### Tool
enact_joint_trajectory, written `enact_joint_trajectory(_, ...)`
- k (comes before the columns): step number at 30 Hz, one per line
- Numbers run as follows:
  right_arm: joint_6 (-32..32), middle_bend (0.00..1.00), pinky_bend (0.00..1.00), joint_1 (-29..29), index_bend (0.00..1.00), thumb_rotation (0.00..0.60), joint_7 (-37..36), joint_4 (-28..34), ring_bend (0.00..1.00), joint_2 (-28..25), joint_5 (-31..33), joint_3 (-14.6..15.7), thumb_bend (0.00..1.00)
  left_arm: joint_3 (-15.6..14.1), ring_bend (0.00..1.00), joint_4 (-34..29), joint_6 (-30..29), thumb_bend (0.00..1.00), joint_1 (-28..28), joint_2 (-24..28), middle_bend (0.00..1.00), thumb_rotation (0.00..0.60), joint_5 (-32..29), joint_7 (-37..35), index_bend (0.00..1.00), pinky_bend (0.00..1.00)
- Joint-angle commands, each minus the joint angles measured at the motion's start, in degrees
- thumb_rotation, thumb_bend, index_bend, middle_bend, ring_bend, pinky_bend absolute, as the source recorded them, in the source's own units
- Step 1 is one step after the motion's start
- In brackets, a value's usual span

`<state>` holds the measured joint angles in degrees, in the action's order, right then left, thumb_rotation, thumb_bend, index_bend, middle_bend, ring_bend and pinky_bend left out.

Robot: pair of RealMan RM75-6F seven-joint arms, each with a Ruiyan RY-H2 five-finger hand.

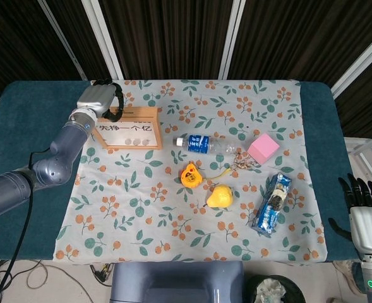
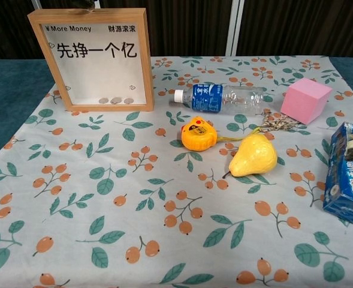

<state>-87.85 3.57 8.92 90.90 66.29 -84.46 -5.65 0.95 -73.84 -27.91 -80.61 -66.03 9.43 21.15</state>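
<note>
The left hand point(image 1: 100, 100) sits over the top back edge of the wooden coin frame point(image 1: 127, 128), which stands upright at the cloth's far left corner; whether its fingers pinch anything I cannot tell. The frame looks stiff and light but tippy, its glazed front fragile, so its side rails seem the safest hold. The chest view shows coins behind the pane point(image 2: 115, 101); only the head view shows the right hand point(image 1: 362, 208), open, off the table.

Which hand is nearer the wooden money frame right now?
Left. The left hand is at the top edge of the wooden money frame, at its left end. The right hand hangs off the table's far right side.
</note>
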Motion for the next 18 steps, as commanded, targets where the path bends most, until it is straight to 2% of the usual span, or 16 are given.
enact_joint_trajectory(1,0.0,0.00,0.00,0.0,0.08,0.600,0.0,0.0,0.00,0.0,0.0,0.0,0.30,-0.2,0.00,0.3,0.1,0.46,-0.1,-0.2,0.16,0.600,0.2,-0.4,0.69,0.00)
enact_joint_trajectory(9,0.0,0.00,0.00,0.0,0.08,0.600,-0.1,0.0,0.00,0.0,0.2,-0.1,0.30,-1.0,0.00,0.7,0.2,0.46,-0.5,-0.7,0.16,0.600,0.8,-1.3,0.68,0.00)
enact_joint_trajectory(18,0.1,0.00,0.00,0.0,0.08,0.600,0.0,0.1,0.00,-0.1,0.3,-0.2,0.30,-3.7,0.00,0.1,0.8,0.39,-2.4,-0.2,0.11,0.600,0.2,-0.2,0.54,0.00)
